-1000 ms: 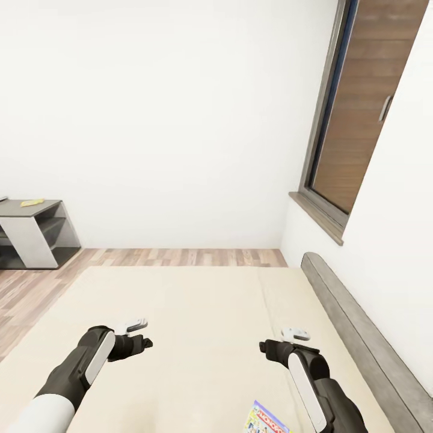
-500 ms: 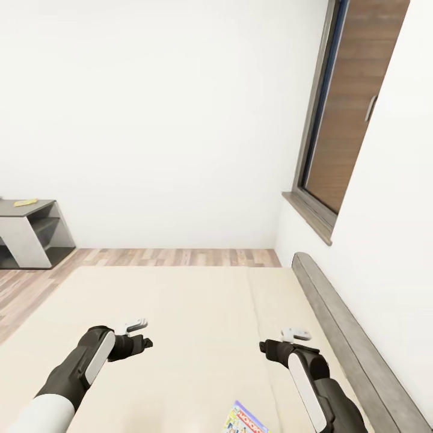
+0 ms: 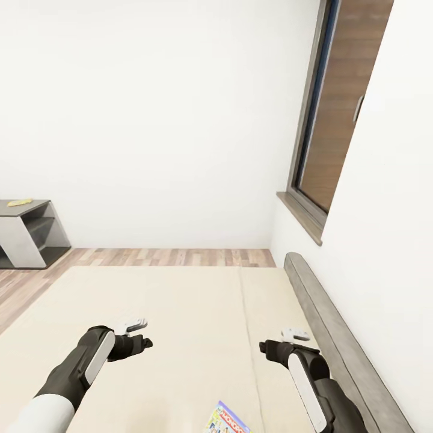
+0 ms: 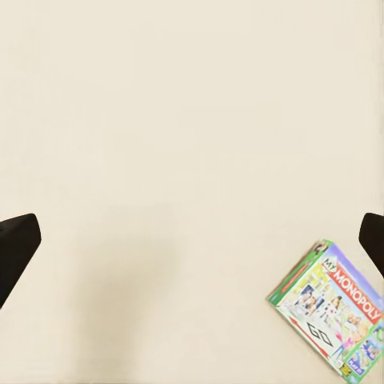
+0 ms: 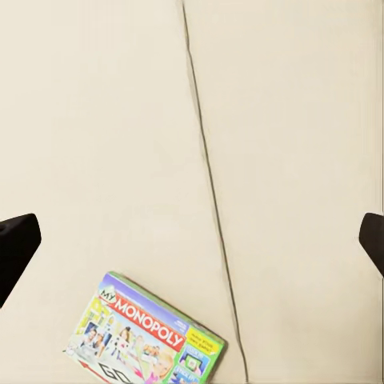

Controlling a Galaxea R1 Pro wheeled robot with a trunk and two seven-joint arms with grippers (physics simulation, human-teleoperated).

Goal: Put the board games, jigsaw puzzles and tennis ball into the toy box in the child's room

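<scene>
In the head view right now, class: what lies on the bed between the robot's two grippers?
Bare cream bed between the left gripper and the right gripper. The Monopoly box lies nearer the camera, below that stretch, and a seam runs through it.

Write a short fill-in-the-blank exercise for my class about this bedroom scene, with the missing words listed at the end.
1. The board game lying on the bed has the word ____ printed on it.
2. The game lies flat on the bed's ____-coloured top.
3. In the head view, the window is on the robot's ____ side.
4. Both the left end effector and the right end effector hold ____.

Missing words: Monopoly; cream; right; nothing
</scene>
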